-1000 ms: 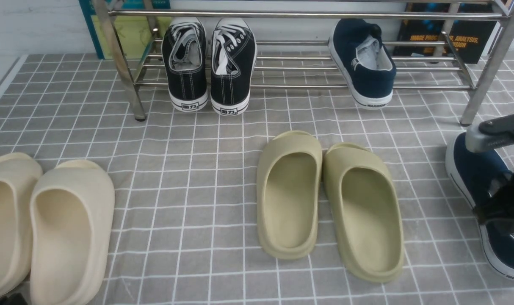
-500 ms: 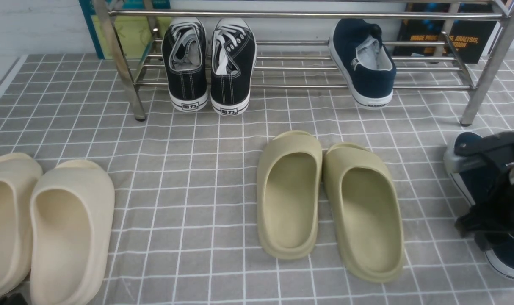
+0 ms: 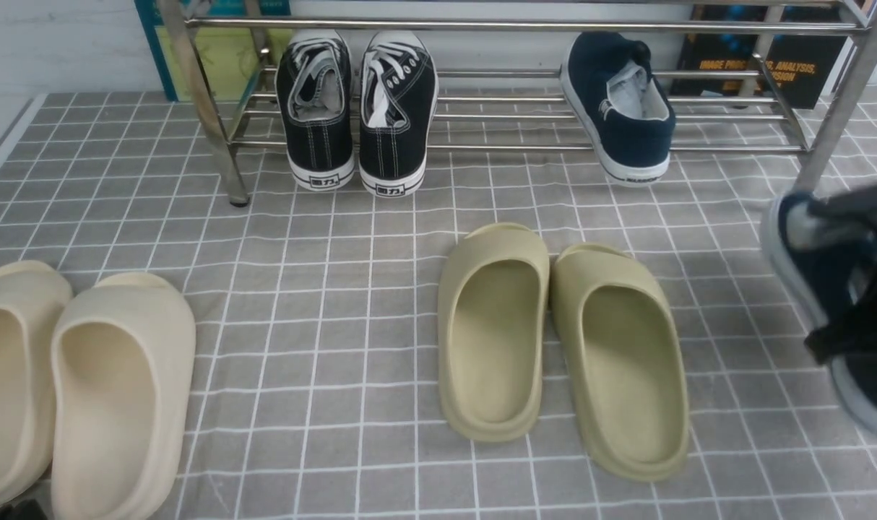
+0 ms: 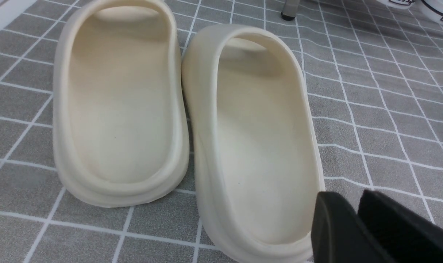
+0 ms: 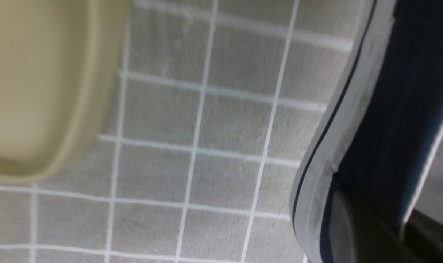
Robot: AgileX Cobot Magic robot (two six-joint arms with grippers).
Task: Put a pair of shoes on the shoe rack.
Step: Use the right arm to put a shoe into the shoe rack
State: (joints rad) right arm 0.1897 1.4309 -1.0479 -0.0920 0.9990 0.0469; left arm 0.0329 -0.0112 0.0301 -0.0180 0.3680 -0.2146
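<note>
One navy-blue slip-on shoe [image 3: 619, 108] stands on the lower bars of the silver shoe rack [image 3: 525, 25], at its right side. The second navy shoe [image 3: 814, 267] is at the far right, blurred and tilted off the cloth, with its toe towards the rack. My right gripper [image 3: 865, 325] is shut on this shoe's side wall. In the right wrist view the shoe [image 5: 382, 109] fills the right side and my right gripper [image 5: 389, 226] clamps its wall above the white sole. My left gripper [image 4: 356, 212] is part open and empty beside the cream slides [image 4: 243, 128].
A pair of black lace-up sneakers [image 3: 355, 108] stands on the rack's left part. Olive slides [image 3: 561, 339] lie mid-floor, just left of the held shoe; one also shows in the right wrist view [image 5: 35, 84]. Cream slides [image 3: 84, 390] lie front left. The rack's right leg [image 3: 836, 108] stands near the held shoe.
My right gripper has lifted the second navy shoe and tilted it up, moving it slightly towards the rack. The left arm and the other shoes have not moved.
</note>
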